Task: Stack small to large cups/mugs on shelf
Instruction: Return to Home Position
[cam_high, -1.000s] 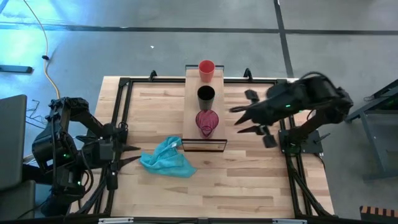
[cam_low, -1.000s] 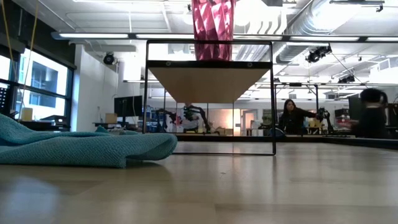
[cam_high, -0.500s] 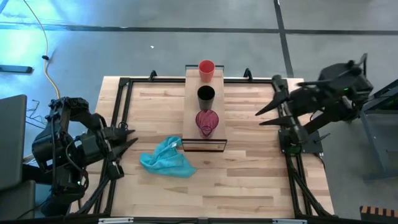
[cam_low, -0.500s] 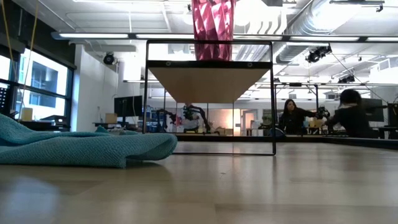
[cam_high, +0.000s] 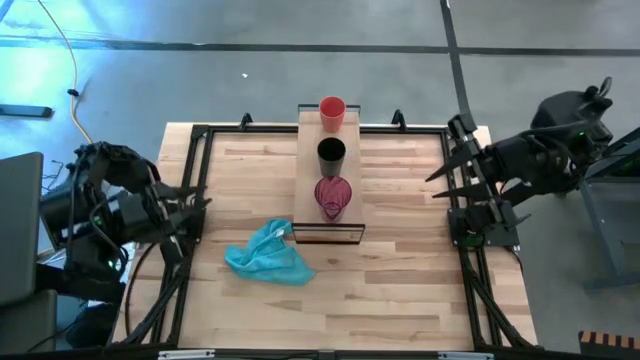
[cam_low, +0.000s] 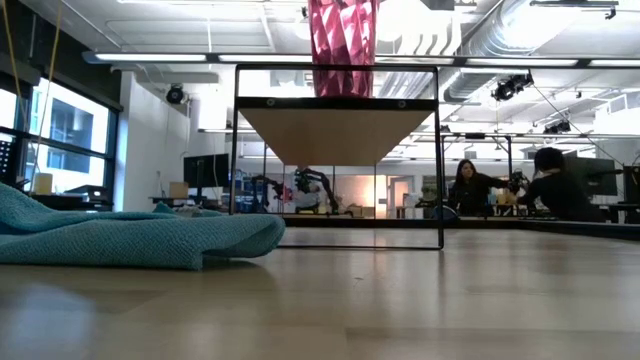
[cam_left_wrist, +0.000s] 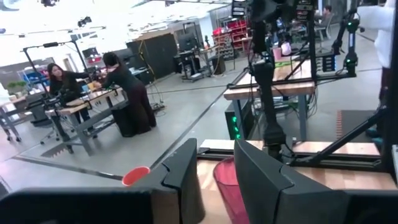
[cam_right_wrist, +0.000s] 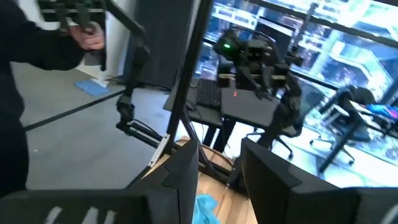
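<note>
Three cups stand apart in a row on the shelf (cam_high: 308, 175): the orange one (cam_high: 332, 110) at the far end, the black one (cam_high: 331, 155) in the middle, and the see-through pink one (cam_high: 332, 197) (cam_low: 342, 45) nearest the black frame. My left gripper (cam_high: 197, 203) hangs open at the table's left edge, and in its wrist view (cam_left_wrist: 214, 180) the pink cup (cam_left_wrist: 227, 190) shows far off beyond its fingers. My right gripper (cam_high: 445, 165) (cam_right_wrist: 219, 180) hangs open at the right edge. Neither has anything between its fingers.
A crumpled light blue cloth (cam_high: 268, 255) (cam_low: 130, 235) lies on the slatted tabletop left of the shelf's near end. A black rail frame (cam_high: 190, 160) runs along the table's edges. People work at benches in the room beyond.
My right gripper has drawn back from beside the pink cup toward the table's right edge, rising and turning as it went. My left gripper has risen a little, swung toward the far edge and turned. Both have stayed open. The cups and the cloth have not moved.
</note>
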